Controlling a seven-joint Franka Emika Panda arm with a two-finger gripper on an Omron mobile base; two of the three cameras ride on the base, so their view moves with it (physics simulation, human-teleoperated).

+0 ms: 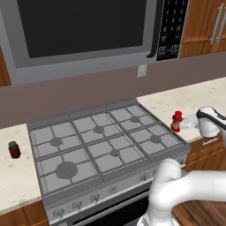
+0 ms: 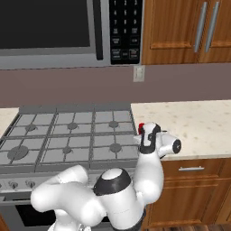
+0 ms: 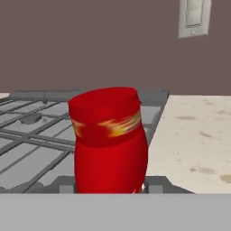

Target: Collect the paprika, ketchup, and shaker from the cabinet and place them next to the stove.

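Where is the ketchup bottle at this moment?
The ketchup is at the stove's right edge, above the light counter, gripped by the claw. In the hand view it stands close up, the wall switch behind it.

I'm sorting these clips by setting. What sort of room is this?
A home kitchen, rendered: a grey gas stove with burners and front knobs, a microwave mounted above it, and wooden cabinets over a speckled counter.

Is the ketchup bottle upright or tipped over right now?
Upright: the ketchup stands with its top up beside the stove, with the gripper shut on it.
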